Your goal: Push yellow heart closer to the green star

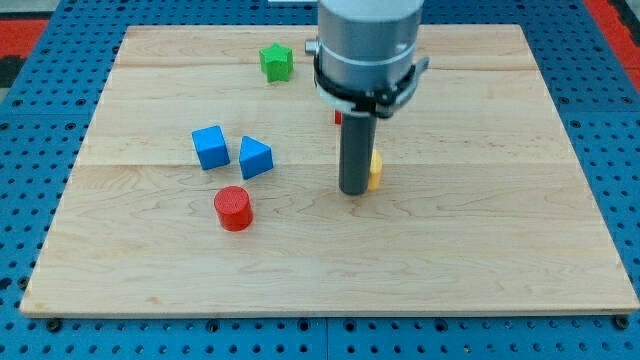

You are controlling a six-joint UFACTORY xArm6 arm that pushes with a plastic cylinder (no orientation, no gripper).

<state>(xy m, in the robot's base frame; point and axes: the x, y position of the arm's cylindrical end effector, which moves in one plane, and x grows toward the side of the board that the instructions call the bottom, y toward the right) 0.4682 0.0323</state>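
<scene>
While the wooden board (pixel 480 250) lay flat, my tip (pixel 355 191), a bare rod holding nothing, touched the yellow heart (pixel 375 171), which peeked out on the tip's right. From the tip, the green star (pixel 276 62) sat well up-left, the blue cube (pixel 209 147), blue triangular block (pixel 255 157) and red cylinder (pixel 234 208) left.

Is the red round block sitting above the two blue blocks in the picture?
No, the red round block lies below the blue cube and the blue wedge, nearer the view's bottom.
</scene>
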